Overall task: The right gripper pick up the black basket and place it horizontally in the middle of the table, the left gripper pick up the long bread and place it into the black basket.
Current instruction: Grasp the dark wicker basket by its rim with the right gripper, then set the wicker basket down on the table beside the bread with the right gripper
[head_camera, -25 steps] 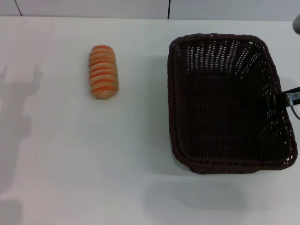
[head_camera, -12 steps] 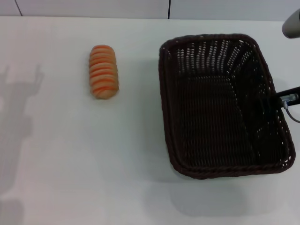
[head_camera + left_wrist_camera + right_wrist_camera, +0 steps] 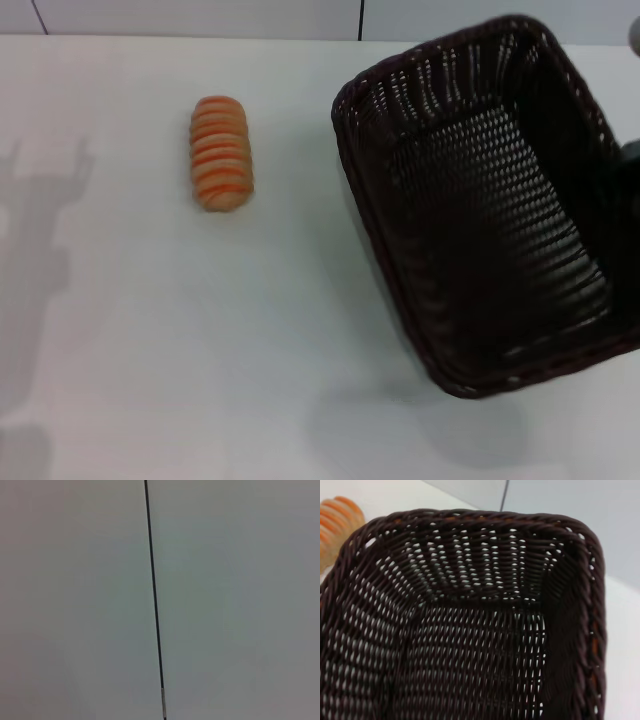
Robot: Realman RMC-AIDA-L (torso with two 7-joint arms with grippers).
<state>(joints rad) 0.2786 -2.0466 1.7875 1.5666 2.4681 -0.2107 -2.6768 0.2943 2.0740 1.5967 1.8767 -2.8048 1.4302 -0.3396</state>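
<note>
The black basket (image 3: 480, 200) hangs tilted and turned above the right side of the white table (image 3: 150, 350), casting a shadow below it. Only a dark bit of my right gripper (image 3: 632, 158) shows at the view's right edge, at the basket's right wall, and it holds the basket up. The right wrist view looks into the basket's woven inside (image 3: 470, 630). The long bread (image 3: 221, 152) lies on the table to the left of the basket, lengthwise away from me; its end shows in the right wrist view (image 3: 337, 515). My left gripper is out of view.
The shadow of my left arm (image 3: 40, 220) falls on the table's far left. The left wrist view shows only grey wall panels with a dark seam (image 3: 154, 600). The table's back edge meets the wall (image 3: 200, 18).
The basket has risen off the table, tipped up and turned counterclockwise, its left rim shifting slightly left. The bread has not moved.
</note>
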